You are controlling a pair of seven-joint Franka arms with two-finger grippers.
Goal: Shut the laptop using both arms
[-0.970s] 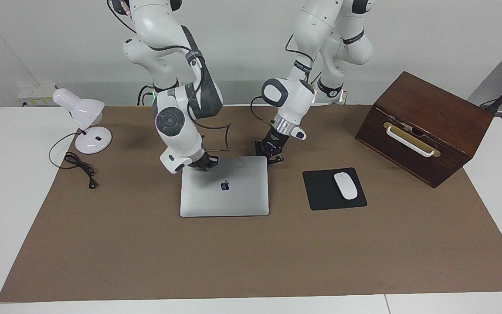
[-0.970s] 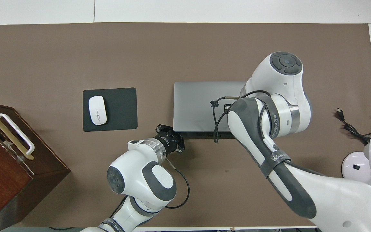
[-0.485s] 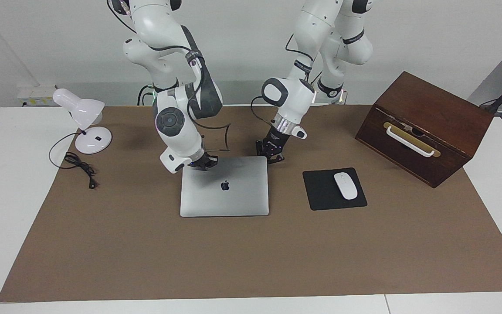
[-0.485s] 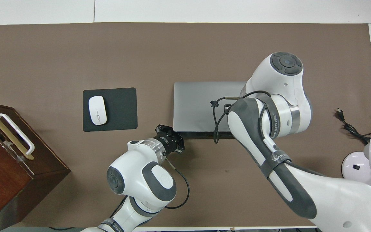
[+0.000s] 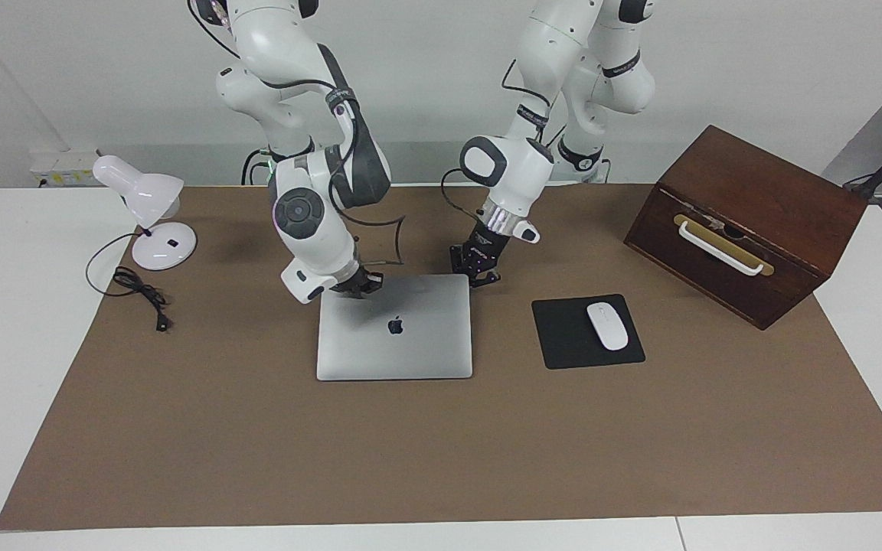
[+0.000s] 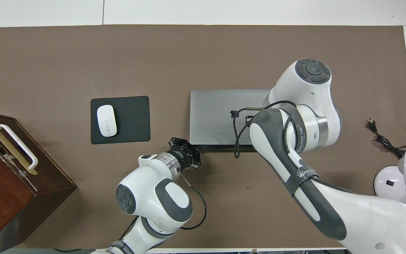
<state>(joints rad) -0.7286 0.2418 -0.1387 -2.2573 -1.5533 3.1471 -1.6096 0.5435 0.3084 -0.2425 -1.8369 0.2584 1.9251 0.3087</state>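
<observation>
Lying on the brown mat beside the mouse pad (image 5: pixel 587 331), the laptop (image 5: pixel 394 327) appears partly open. The right gripper (image 5: pixel 357 287) and left gripper (image 5: pixel 476 272), both clenched and empty, sit at its robot-side corners. Next move: likely lower the lid shut with the right arm.

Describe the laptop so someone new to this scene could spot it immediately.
On the brown mat that covers the table, look near the middle, just in front of the two robot arms. The laptop lies there partly open, beside the black mouse pad with a white mouse. It is the only silver-grey slab, with a dark apple logo on its lid.
</observation>
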